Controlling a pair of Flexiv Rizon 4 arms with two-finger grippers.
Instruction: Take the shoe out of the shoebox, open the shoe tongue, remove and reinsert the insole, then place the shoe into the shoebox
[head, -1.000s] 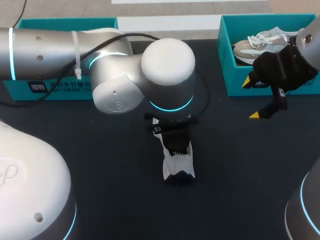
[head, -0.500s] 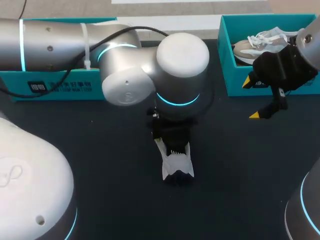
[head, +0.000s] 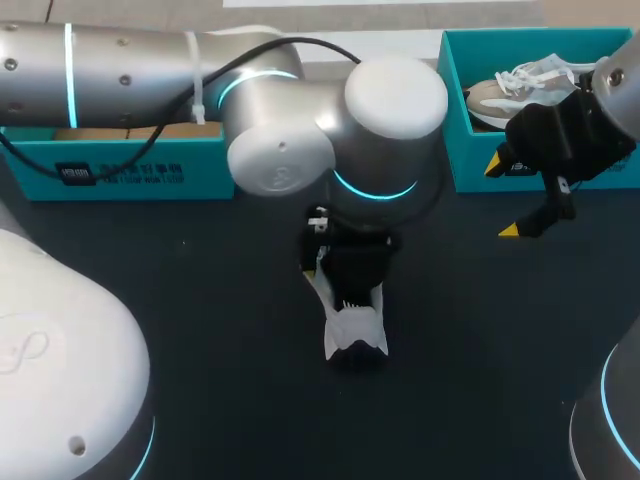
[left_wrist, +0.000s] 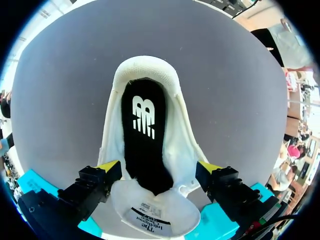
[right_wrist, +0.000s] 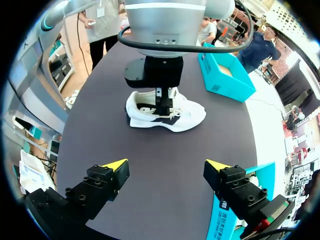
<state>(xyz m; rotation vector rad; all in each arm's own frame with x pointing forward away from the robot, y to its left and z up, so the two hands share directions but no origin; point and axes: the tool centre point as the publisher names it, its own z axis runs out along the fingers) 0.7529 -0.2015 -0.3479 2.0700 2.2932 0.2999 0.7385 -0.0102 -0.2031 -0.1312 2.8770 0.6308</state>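
Observation:
A white shoe (head: 352, 325) lies on the dark table, mid-table, its black insole (left_wrist: 144, 135) showing inside it. My left gripper (left_wrist: 159, 167) hangs straight over the shoe's opening; its fingers stand open, one on each side of the pulled-back tongue (left_wrist: 150, 212), with nothing gripped. In the head view the left gripper (head: 345, 285) hides the shoe's far half. My right gripper (head: 520, 195) is open and empty in front of the teal shoebox (head: 450, 110) at the back right. From the right wrist, the right gripper (right_wrist: 166, 167) faces the shoe (right_wrist: 187, 114).
A second, beige and white shoe (head: 500, 92) lies in the right shoebox. Another teal box (head: 120, 165) stands at the back left, behind my left arm, and shows in the right wrist view as the teal box (right_wrist: 225, 75) beyond the shoe.
The left arm's big joints have swung to the right above the shoe. The shoe and the right arm have stayed where they were.

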